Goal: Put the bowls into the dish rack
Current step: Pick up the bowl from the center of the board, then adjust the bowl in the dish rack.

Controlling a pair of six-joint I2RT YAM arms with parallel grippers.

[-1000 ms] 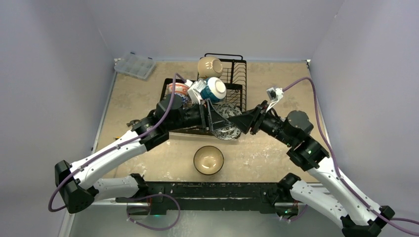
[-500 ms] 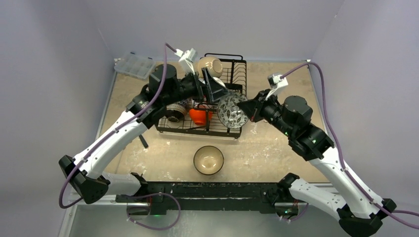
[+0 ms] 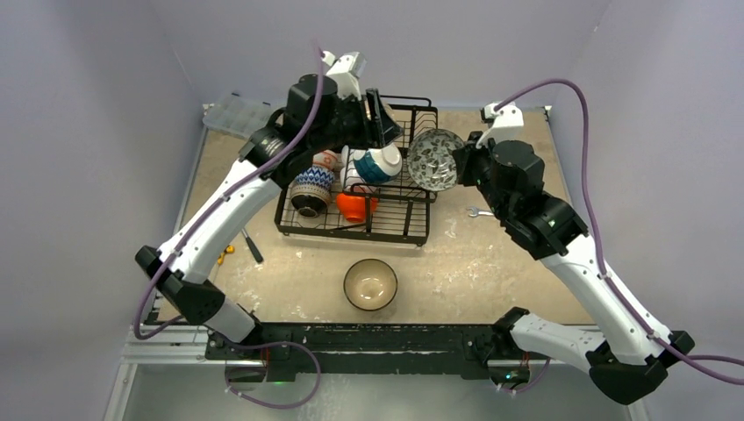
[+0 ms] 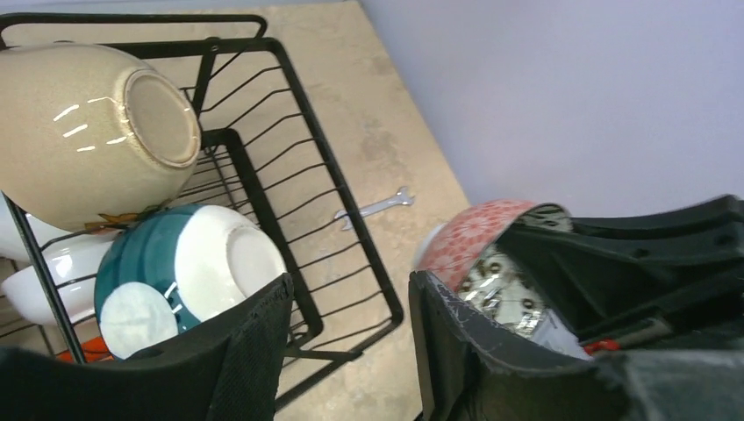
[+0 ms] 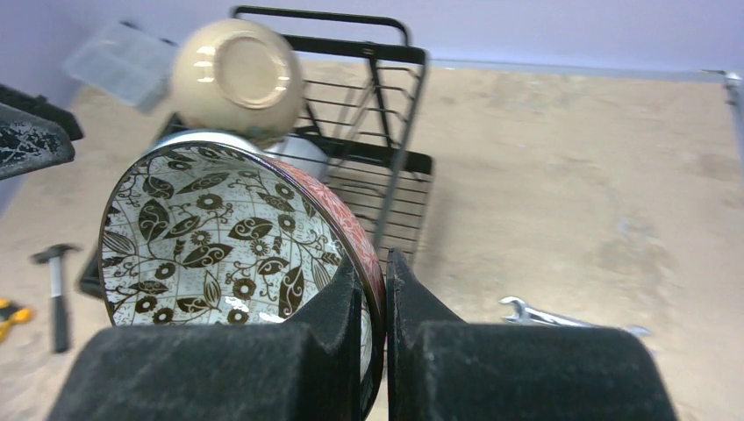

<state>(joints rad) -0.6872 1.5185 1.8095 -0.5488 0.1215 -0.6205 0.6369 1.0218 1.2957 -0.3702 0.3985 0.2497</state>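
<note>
Dish rack (image 3: pixel 399 215) is filling. Our right gripper (image 5: pixel 373 272) is clamping the floral bowl (image 5: pixel 219 237), left gripper (image 4: pixel 349 289) gaping empty; a lone bowl (image 3: pixel 369 284) is waiting.

bowls (image 3: pixel 379 163) tilted in rack (image 3: pixel 419 132); floral bowl (image 3: pixel 435 159) (red-backed) aloft

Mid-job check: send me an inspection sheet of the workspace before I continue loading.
Surface: beige tabletop, pale smears.
Job's things: black wire dish rack holds a tan ceramic bowl, teal-and-white bowl, blue-patterned bowl and orange bowl; a brown bowl with pale lining sits upright on the tabletop.
Clutter: silver wrench, black hammer, clear plastic compartment box.
Grippers: left tool open, empty; right tool shut on the rim of a red-backed leaf-patterned bowl.
Cables: purple cables along both arms, no snag seen.
Surroundings: plain lilac walls, nothing else seen.
</note>
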